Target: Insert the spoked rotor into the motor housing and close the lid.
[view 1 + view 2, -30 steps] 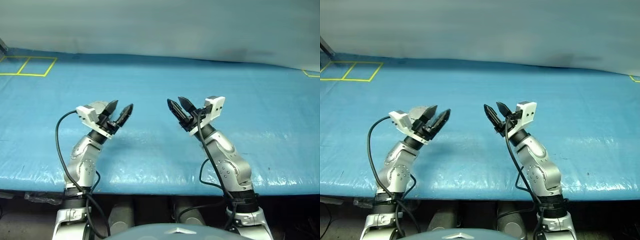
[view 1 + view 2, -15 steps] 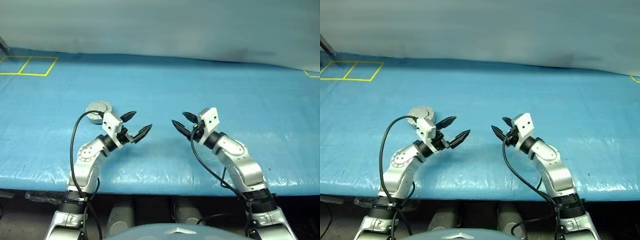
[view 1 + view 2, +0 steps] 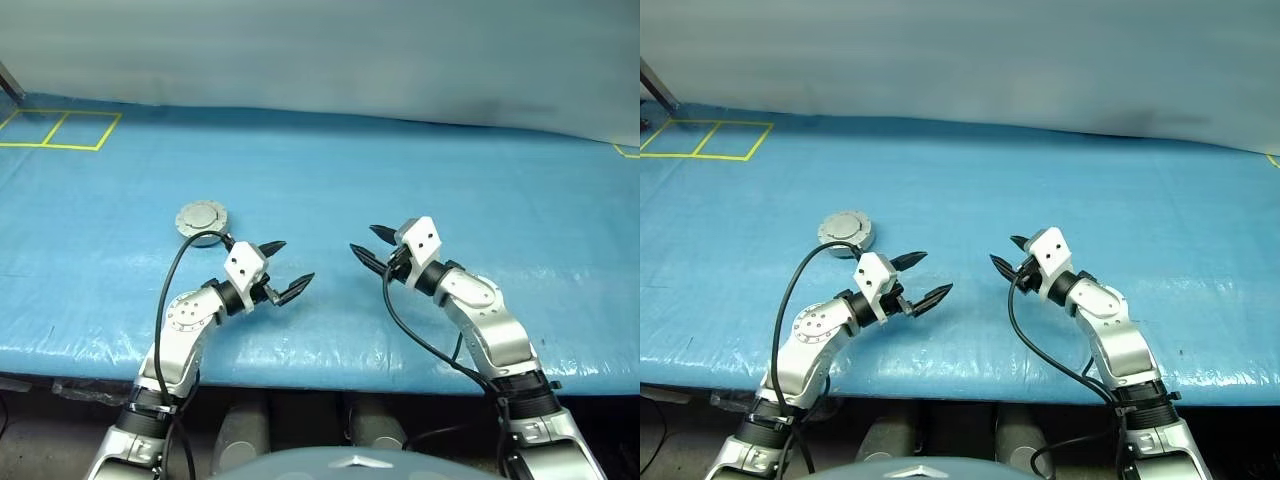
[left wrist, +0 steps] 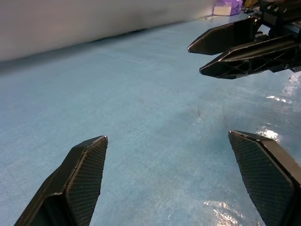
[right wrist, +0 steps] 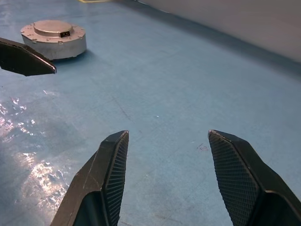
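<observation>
Motor housing (image 3: 203, 218), closed, lies just behind open left pincer (image 3: 281, 270).

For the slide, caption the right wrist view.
Right tool open and empty over the blue table, the closed motor housing beyond.

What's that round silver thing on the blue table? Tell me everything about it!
The motor housing is a small round puck of dull silver-grey metal. Its lid is shut, plain on top with a raised round centre and tiny screws around the rim. It sits flat on the blue table cover, just beyond the open left gripper. Nothing touches it except the cover beneath.
</observation>
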`<state>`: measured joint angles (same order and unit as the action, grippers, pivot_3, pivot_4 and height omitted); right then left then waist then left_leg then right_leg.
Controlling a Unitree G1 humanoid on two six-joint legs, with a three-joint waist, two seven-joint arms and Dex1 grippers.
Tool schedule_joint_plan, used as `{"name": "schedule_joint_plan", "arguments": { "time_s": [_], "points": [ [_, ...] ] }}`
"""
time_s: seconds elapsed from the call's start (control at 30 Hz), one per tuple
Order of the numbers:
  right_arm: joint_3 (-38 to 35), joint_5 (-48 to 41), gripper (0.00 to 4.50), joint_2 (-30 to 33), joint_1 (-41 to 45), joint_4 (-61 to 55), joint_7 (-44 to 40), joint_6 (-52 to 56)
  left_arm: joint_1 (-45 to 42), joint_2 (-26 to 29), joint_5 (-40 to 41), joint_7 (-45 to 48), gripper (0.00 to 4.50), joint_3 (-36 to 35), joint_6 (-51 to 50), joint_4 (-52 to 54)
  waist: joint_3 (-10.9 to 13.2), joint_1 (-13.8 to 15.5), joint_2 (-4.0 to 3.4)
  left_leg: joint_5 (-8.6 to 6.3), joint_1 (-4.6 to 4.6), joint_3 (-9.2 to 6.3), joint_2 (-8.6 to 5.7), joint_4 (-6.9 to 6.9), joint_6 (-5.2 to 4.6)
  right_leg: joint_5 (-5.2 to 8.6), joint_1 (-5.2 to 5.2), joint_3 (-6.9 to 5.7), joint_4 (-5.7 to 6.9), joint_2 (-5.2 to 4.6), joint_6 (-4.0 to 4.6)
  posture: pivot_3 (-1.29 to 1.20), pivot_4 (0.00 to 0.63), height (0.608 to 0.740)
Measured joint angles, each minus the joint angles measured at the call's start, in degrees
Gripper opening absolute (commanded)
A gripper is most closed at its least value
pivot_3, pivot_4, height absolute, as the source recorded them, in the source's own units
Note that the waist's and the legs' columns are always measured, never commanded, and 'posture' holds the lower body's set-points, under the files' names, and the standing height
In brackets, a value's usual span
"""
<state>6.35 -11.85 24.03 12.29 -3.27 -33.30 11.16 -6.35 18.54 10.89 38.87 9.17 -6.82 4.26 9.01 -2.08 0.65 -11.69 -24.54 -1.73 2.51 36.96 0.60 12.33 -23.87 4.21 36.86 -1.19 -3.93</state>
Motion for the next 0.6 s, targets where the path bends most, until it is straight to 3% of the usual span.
{"name": "schedule_joint_plan", "arguments": {
  "time_s": [0.6],
  "points": [
    [-0.12,2.47,2.87,-0.32,-0.04,0.30,0.54,-0.87,-0.53,-0.40,-1.89,-1.32,4.46,0.50,0.07,-0.25,0.00,0.01,0.00,0.00,0.01,0.00,0.00,0.00,0.00,0.00,0.00,0.00,0.02,0.00,0.00,0.00,0.150,0.740]
  ]
}}
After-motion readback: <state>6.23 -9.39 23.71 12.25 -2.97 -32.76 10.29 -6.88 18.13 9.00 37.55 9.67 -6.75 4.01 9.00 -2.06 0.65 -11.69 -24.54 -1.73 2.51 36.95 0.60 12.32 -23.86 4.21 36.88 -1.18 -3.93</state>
